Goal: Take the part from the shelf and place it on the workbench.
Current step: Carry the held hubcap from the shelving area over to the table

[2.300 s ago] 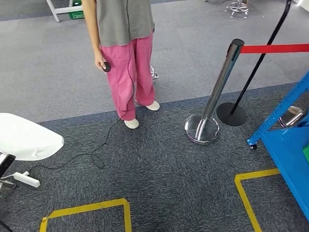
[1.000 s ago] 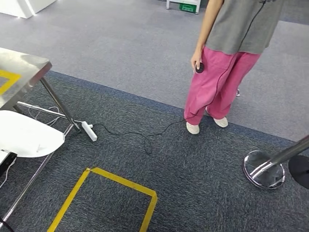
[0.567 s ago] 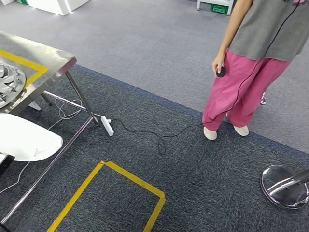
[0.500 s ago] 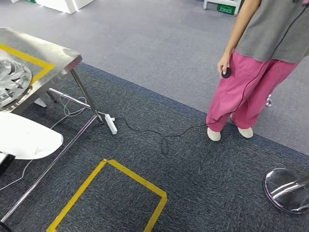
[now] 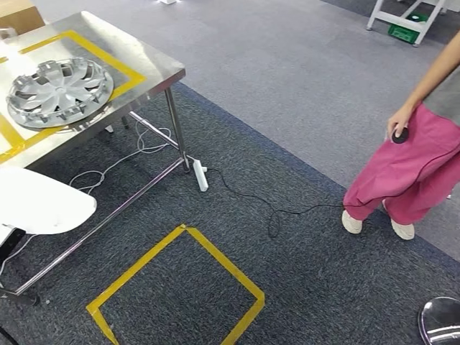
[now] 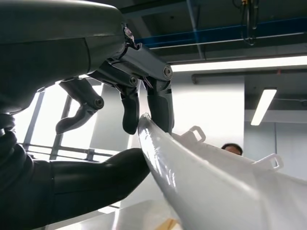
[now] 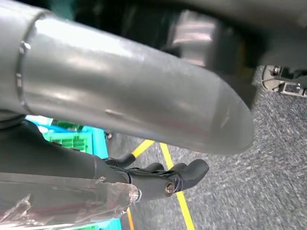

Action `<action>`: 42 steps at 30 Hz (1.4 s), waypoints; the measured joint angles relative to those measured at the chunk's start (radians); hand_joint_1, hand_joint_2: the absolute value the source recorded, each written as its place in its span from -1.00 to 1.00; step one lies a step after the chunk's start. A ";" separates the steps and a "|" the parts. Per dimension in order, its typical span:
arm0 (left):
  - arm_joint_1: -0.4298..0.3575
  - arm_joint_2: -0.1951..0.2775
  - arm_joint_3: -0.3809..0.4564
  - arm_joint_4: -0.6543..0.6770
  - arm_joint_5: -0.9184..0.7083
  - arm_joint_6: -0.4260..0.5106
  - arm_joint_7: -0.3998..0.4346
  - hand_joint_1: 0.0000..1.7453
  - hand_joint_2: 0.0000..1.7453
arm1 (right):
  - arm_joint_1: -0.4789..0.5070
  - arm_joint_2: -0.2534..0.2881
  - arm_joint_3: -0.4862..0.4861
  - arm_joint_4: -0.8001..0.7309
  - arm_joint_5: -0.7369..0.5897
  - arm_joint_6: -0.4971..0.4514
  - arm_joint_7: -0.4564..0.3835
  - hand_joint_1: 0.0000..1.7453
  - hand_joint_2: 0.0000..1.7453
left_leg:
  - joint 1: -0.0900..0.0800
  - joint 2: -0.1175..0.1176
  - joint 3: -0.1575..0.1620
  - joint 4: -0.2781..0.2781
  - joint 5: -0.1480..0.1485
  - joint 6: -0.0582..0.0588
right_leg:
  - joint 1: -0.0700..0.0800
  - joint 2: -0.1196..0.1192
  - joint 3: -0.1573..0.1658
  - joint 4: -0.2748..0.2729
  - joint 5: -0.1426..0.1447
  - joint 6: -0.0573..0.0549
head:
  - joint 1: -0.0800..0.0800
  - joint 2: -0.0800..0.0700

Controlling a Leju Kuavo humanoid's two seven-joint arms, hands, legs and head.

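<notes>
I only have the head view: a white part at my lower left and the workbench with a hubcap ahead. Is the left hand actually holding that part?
Observer: Yes. In the left wrist view the left hand pinches the white part at its edge, between the thumb and the fingers.
Operator: And the right hand?
Observer: The right wrist view shows the right hand with its fingers stretched out and nothing in them.
Operator: What's beneath it?
Observer: Grey carpet with a yellow tape line running under the fingers.
</notes>
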 joint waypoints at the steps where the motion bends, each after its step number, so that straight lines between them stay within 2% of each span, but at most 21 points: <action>1: 0.001 -0.001 -0.002 0.000 0.000 0.000 0.000 1.00 1.00 | 0.000 0.000 0.000 0.000 0.000 0.000 -0.003 -1.00 -1.00 | 0.000 -0.014 0.000 0.000 0.000 0.000 | 0.000 0.004 -0.024 0.037 -0.004 0.000 | 0.000 0.000; 3: 0.002 -0.001 -0.004 0.000 0.000 0.000 0.001 1.00 1.00 | 0.000 0.000 0.000 0.000 0.000 0.000 -0.010 -1.00 -1.00 | 0.001 -0.045 0.002 0.001 0.000 -0.001 | -0.001 0.011 -0.012 -0.013 0.048 -0.003 | 0.000 0.000; 6: 0.002 0.000 -0.007 0.000 0.001 0.000 0.002 1.00 1.00 | 0.000 0.000 0.000 0.001 0.000 0.000 -0.014 -1.00 -1.00 | 0.002 -0.088 0.001 0.006 -0.002 -0.011 | -0.009 0.072 0.076 -0.212 0.142 -0.006 | 0.000 0.000; 8: 0.003 0.000 -0.008 0.000 0.001 0.000 0.005 1.00 1.00 | -0.001 0.000 0.000 0.001 0.000 0.000 -0.015 -1.00 -1.00 | 0.005 -0.111 -0.008 0.006 0.002 -0.024 | -0.010 0.090 0.093 -0.245 0.145 -0.011 | 0.000 0.000; 10: 0.009 0.002 -0.009 0.000 0.001 0.000 0.008 1.00 1.00 | -0.002 0.000 0.000 0.001 0.000 0.000 -0.012 -1.00 -1.00 | 0.009 -0.118 -0.014 0.005 0.006 -0.035 | -0.007 0.065 0.096 -0.247 0.149 -0.023 | -0.001 0.000; 12: 0.011 0.005 -0.009 0.000 0.001 0.000 0.010 1.00 1.00 | -0.001 0.000 0.000 0.001 0.000 -0.001 -0.005 -1.00 -1.00 | 0.006 -0.064 -0.034 0.045 -0.021 -0.044 | -0.009 0.039 0.099 -0.253 0.153 -0.037 | -0.005 0.000; 14: 0.008 0.006 -0.011 0.000 0.001 0.000 0.011 1.00 1.00 | 0.002 0.000 0.000 0.002 0.000 -0.001 -0.002 -1.00 -1.00 | 0.003 -0.001 -0.089 0.159 -0.082 -0.051 | -0.007 0.011 0.099 -0.256 0.152 -0.046 | -0.010 0.000; 17: 0.011 0.005 -0.013 0.000 0.001 0.000 0.012 1.00 1.00 | 0.005 0.000 0.000 0.002 0.000 -0.001 -0.002 -1.00 -1.00 | 0.006 0.015 -0.148 0.286 -0.119 -0.057 | -0.006 -0.033 0.099 -0.256 0.149 -0.048 | -0.010 0.000; 19: 0.013 0.006 -0.013 0.000 0.001 0.000 0.014 1.00 1.00 | 0.004 0.001 0.000 0.002 0.000 -0.001 -0.002 -1.00 -1.00 | 0.006 0.031 -0.100 0.199 -0.062 -0.056 | -0.006 -0.061 0.104 -0.256 0.144 -0.045 | -0.010 0.000; 21: 0.011 0.007 -0.013 0.000 0.001 0.000 0.016 1.00 1.00 | 0.004 0.001 0.000 0.002 0.000 -0.001 -0.002 -1.00 -1.00 | 0.001 0.079 -0.026 0.066 -0.015 -0.051 | -0.001 -0.085 0.109 -0.255 0.137 -0.036 | -0.010 0.000; 23: 0.013 0.008 -0.013 0.000 0.001 0.000 0.018 1.00 1.00 | 0.003 0.001 0.000 0.002 0.001 0.000 -0.002 -1.00 -1.00 | -0.005 0.099 0.004 0.009 -0.008 -0.039 | 0.006 -0.106 0.116 -0.257 0.129 -0.025 | -0.009 0.000; 25: 0.018 0.009 -0.013 0.000 0.001 0.000 0.019 1.00 1.00 | 0.001 0.001 0.000 0.001 0.001 0.000 -0.002 -1.00 -1.00 | -0.005 0.071 0.003 0.004 -0.007 -0.025 | 0.007 -0.127 0.127 -0.261 0.123 -0.015 | -0.008 0.000; 26: 0.021 0.009 -0.012 0.000 0.001 0.000 0.022 1.00 1.00 | 0.000 0.001 0.000 0.001 0.001 0.000 -0.001 -1.00 -1.00 | -0.003 0.058 0.004 0.003 -0.006 -0.019 | 0.005 -0.116 0.126 -0.253 0.115 -0.009 | -0.007 0.000; 29: 0.022 0.010 -0.013 0.000 0.001 0.000 0.032 1.00 1.00 | 0.000 0.000 0.000 0.001 0.001 0.000 -0.002 -1.00 -1.00 | 0.005 0.022 0.004 0.000 -0.001 -0.004 | -0.001 -0.023 0.061 -0.110 0.041 0.005 | 0.000 0.000; 31: 0.024 0.009 -0.016 0.000 0.001 0.000 0.034 1.00 1.00 | 0.002 0.000 0.000 0.001 0.001 0.000 -0.004 -1.00 -1.00 | 0.005 -0.006 0.003 0.001 -0.001 -0.001 | -0.002 0.002 -0.007 0.014 0.001 0.007 | 0.002 0.000; 32: 0.024 0.008 -0.016 0.000 0.001 0.000 0.035 1.00 1.00 | 0.002 0.000 0.000 0.001 0.001 0.000 -0.008 -1.00 -1.00 | 0.004 -0.021 0.004 0.001 -0.001 -0.001 | -0.002 0.005 -0.023 0.033 0.008 0.006 | 0.002 0.000; 34: 0.025 0.008 -0.017 0.000 0.001 0.000 0.035 1.00 1.00 | 0.002 0.000 0.000 0.001 0.001 0.000 -0.015 -1.00 -1.00 | 0.005 -0.052 0.005 0.002 -0.002 -0.002 | -0.003 0.016 0.005 -0.052 0.075 0.002 | 0.002 0.000; 36: 0.024 0.008 -0.017 0.000 0.001 0.000 0.035 1.00 1.00 | 0.002 0.000 0.000 0.001 0.001 0.000 -0.018 -1.00 -1.00 | 0.006 -0.081 0.004 0.005 -0.002 -0.008 | -0.009 0.061 0.062 -0.190 0.137 -0.001 | 0.002 0.000; 38: 0.025 0.009 -0.017 -0.001 0.000 0.000 0.035 1.00 1.00 | 0.001 0.000 0.000 0.002 0.001 0.000 -0.019 -1.00 -1.00 | 0.008 -0.105 -0.002 0.005 0.000 -0.021 | -0.012 0.089 0.091 -0.249 0.149 -0.005 | 0.001 0.000; 40: 0.029 0.011 -0.016 -0.001 0.000 0.000 0.035 1.00 1.00 | -0.002 0.001 0.000 0.002 0.001 0.000 -0.020 -1.00 -1.00 | 0.012 -0.124 -0.008 0.000 0.006 -0.035 | -0.010 0.069 0.097 -0.253 0.152 -0.016 | 0.001 0.000; 42: 0.032 0.014 -0.015 -0.001 0.000 0.000 0.035 1.00 1.00 | -0.001 0.001 0.000 0.002 0.002 0.000 -0.020 -1.00 -1.00 | 0.011 -0.088 -0.022 0.021 -0.007 -0.045 | -0.011 0.044 0.099 -0.259 0.158 -0.030 | -0.002 0.000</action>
